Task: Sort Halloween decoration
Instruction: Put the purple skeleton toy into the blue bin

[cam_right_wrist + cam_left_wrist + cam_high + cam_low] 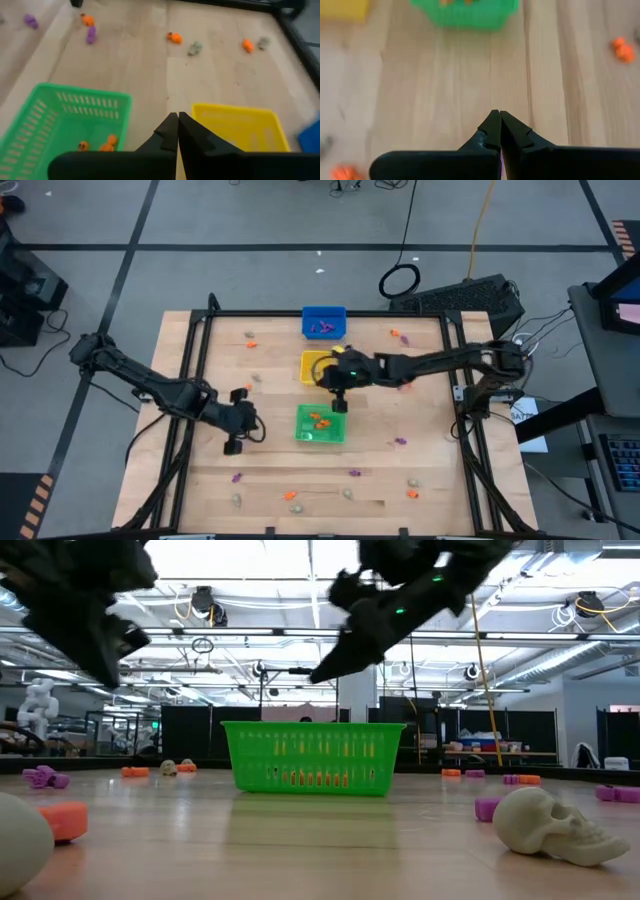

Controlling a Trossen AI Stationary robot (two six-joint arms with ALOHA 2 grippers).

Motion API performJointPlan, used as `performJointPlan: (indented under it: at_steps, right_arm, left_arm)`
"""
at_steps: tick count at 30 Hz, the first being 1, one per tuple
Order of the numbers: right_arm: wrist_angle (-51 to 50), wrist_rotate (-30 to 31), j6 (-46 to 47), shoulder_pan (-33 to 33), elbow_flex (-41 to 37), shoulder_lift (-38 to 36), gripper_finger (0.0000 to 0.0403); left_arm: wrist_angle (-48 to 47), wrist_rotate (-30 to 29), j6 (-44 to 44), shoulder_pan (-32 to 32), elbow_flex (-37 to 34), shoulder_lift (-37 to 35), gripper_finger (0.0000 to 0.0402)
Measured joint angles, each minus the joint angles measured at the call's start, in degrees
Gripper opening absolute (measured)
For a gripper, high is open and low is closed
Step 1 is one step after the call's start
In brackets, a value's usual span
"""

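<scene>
The right tool (339, 404) is hovering above the gap between the yellow bin (315, 366) and the green basket (320, 423), its fingers pressed together and gripping nothing. The left tool (234, 446) is moving over the desk (430, 480) left of the basket, likewise closed and empty. Orange trinkets (100, 145) are lying inside the green basket, and purple ones (321, 327) seem to be sitting in the blue bin (324, 321). Others are lying scattered across the desk, including a pale skull (555, 825) near the low camera.
</scene>
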Motion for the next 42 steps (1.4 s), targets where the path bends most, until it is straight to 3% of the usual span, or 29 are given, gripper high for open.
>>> performJointPlan:
  at_steps: [5, 11, 15, 19, 25, 33, 42]
  right_arm:
    - [1.71, 5.51, 3.98, 3.72, -9.00, -9.81, 0.0001]
    - [1.18, 13.49, 6.06, 9.49, -16.13, -19.68, 0.0001]
    - [0.29, 18.14, 7.05, 12.76, -17.93, -23.57, 0.0000]
    - [-0.47, 21.41, 6.60, 14.91, -18.22, -24.65, 0.0000]
    - [-0.60, 21.43, 6.12, 15.65, -18.22, -24.65, 0.0000]
    - [-0.65, 21.47, 6.01, 15.63, -18.22, -24.65, 0.0000]
    - [-0.45, 21.47, 6.01, 15.63, -18.20, -24.65, 0.0000]
  left_arm:
    - [-3.15, 0.12, -7.32, -2.50, 0.00, 4.09, 0.0015]
    - [-2.09, 4.00, -7.66, -2.79, 0.00, 12.13, 0.0086]
    - [-2.79, 4.46, -7.65, -2.72, 0.00, 15.68, 0.0136]
    - [-2.90, 5.69, -7.67, -2.70, 0.00, 17.52, 0.0158]
    - [-3.34, 5.79, -7.65, -2.68, 0.00, 19.47, 0.0127]
    - [-2.89, 6.30, -7.64, -2.02, 0.51, 20.94, 0.0018]
    - [-2.46, 2.17, 2.04, 7.81, 8.09, 20.57, 0.0016]
